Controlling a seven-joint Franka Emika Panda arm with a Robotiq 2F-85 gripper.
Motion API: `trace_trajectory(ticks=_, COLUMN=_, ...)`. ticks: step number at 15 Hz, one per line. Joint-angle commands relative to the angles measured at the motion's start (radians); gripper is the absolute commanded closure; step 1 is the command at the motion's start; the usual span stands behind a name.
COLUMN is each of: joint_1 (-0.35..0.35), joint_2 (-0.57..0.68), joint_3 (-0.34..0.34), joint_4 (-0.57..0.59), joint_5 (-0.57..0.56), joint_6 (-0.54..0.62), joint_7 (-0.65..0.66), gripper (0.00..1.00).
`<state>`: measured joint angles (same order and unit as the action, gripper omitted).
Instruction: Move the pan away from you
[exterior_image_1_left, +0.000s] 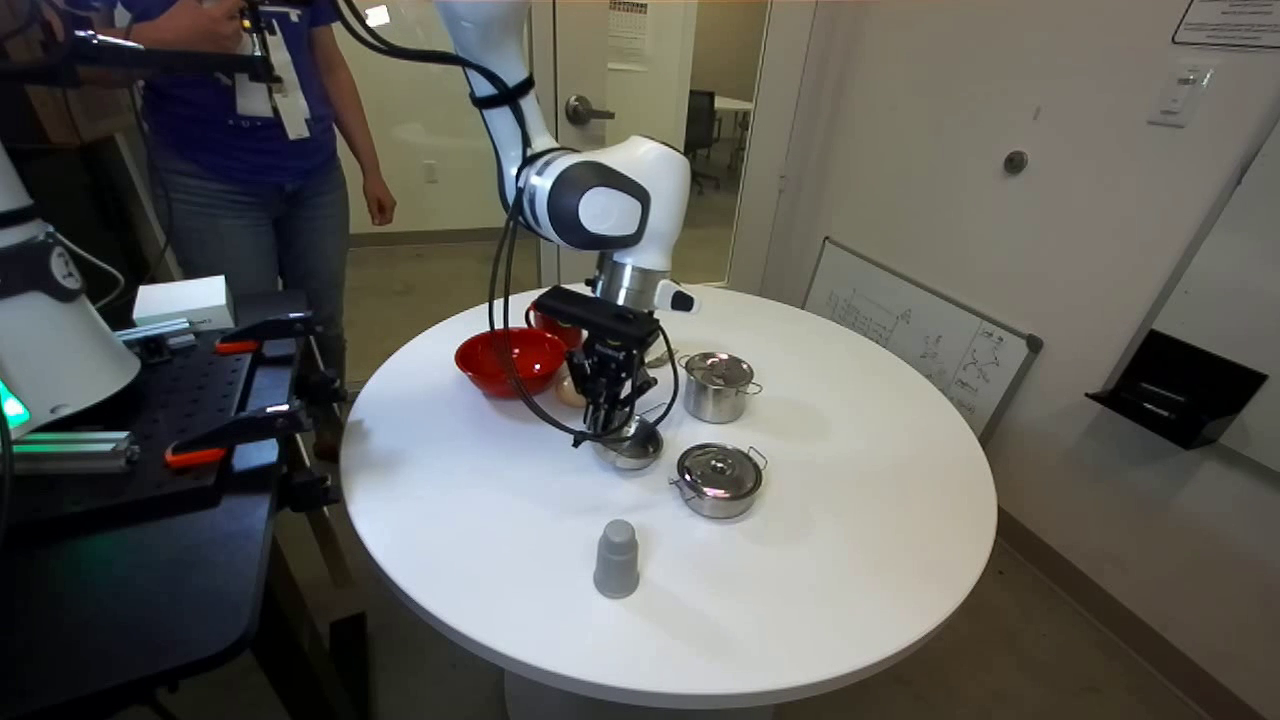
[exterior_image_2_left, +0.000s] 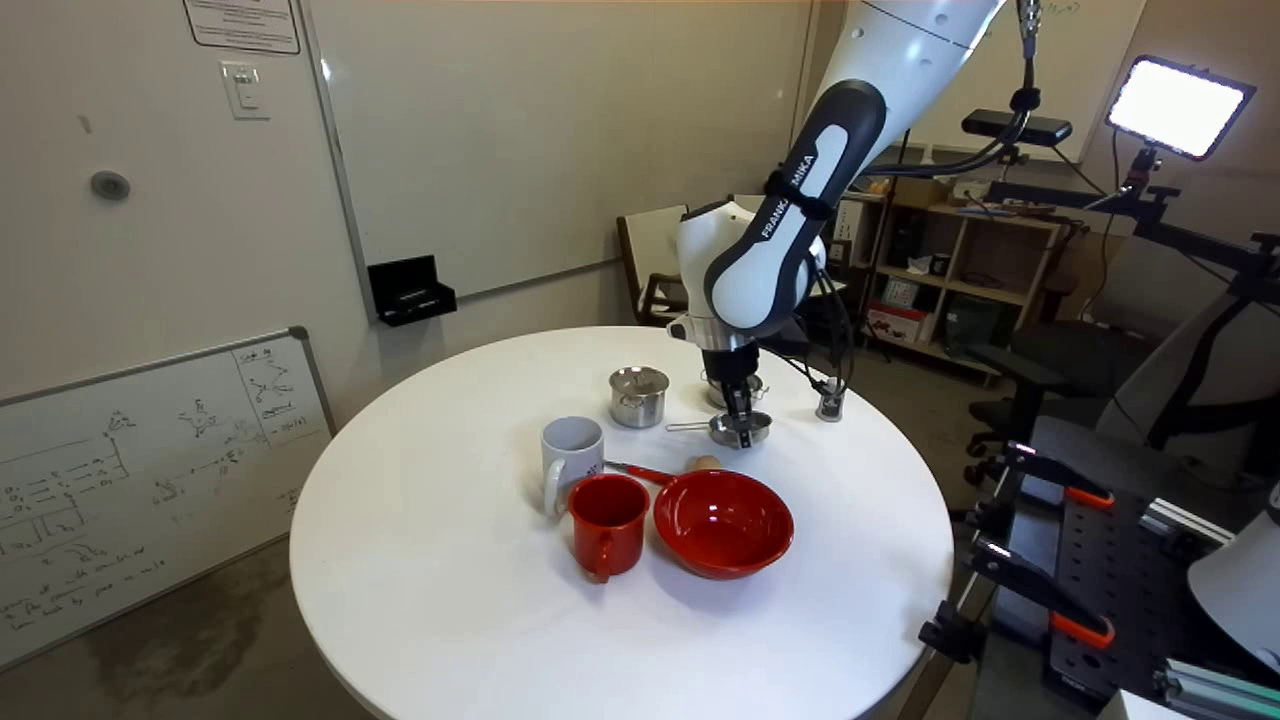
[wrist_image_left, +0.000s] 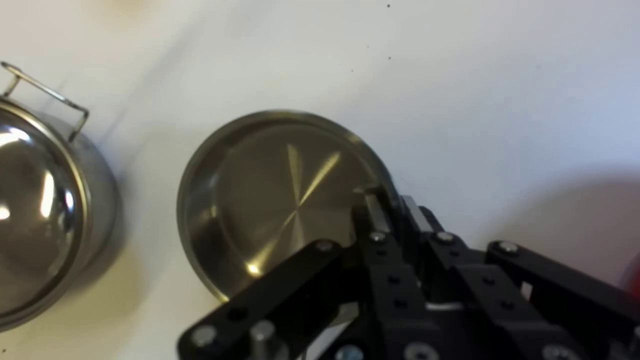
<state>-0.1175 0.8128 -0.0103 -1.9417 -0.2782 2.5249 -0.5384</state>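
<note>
Pan (wrist_image_left: 280, 200): shallow, round, shiny silver metal, facing up, with a thin handle pointing left in an exterior view. Location: round white table (exterior_image_2_left: 430, 600), on or just above the surface; which of the two cannot be told.

Gripper (wrist_image_left: 395, 202): black, directed downward. Jaws drawn together to a narrow gap, holding the pan's rim; one finger inside the wall, one outside. Hold is on the right side of the pan in the wrist view.

Nearer than the pan, in an exterior view: red bowl (exterior_image_2_left: 722, 525), glossy; tan round object (exterior_image_2_left: 703, 463), partly hidden behind the bowl; red-handled utensil (exterior_image_2_left: 648, 474), between the bowl and a white mug (exterior_image_2_left: 582, 455); red mug (exterior_image_2_left: 608, 525), just left of the bowl.

Right of the pan, in an exterior view: lidded silver pot (exterior_image_1_left: 718, 393), farther off, with wire side handles; squat lidded silver container (exterior_image_1_left: 719, 480), slightly nearer, likewise with wire side handles. Grey bottle-shaped object (exterior_image_1_left: 617, 562): upright, nearest of the group, well apart from the pan.

Person (exterior_image_1_left: 245, 170): blue top, jeans, standing far left beyond the table.
</note>
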Motion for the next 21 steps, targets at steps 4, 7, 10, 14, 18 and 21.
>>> trace_trajectory(ticks=4, joint_1=-0.03, joint_2=0.04, joint_3=0.03, joint_4=0.044, joint_5=0.0, joint_6=-0.045, joint_7=-0.034, gripper=0.33)
trace_trajectory(ticks=7, joint_1=-0.037, joint_2=0.047, joint_3=0.033, joint_4=0.05, joint_5=0.004, joint_6=-0.054, joint_7=-0.032, gripper=0.13)
trace_trajectory(ticks=10, joint_1=-0.038, joint_2=0.027, joint_3=0.024, joint_4=0.036, joint_5=0.008, joint_6=-0.044, joint_7=-0.004, gripper=0.16)
trace_trajectory(ticks=14, joint_1=-0.028, joint_2=-0.031, joint_3=0.003, joint_4=-0.006, joint_5=0.006, joint_6=-0.024, joint_7=0.056, gripper=0.33)
trace_trajectory(ticks=18, joint_1=-0.003, joint_2=-0.098, joint_3=-0.02, joint_4=-0.049, joint_5=0.0, joint_6=0.006, joint_7=0.15, gripper=0.38)
trace_trajectory(ticks=21, joint_1=0.012, joint_2=-0.135, joint_3=-0.036, joint_4=-0.061, joint_5=0.006, joint_6=-0.002, joint_7=0.221, gripper=0.1)
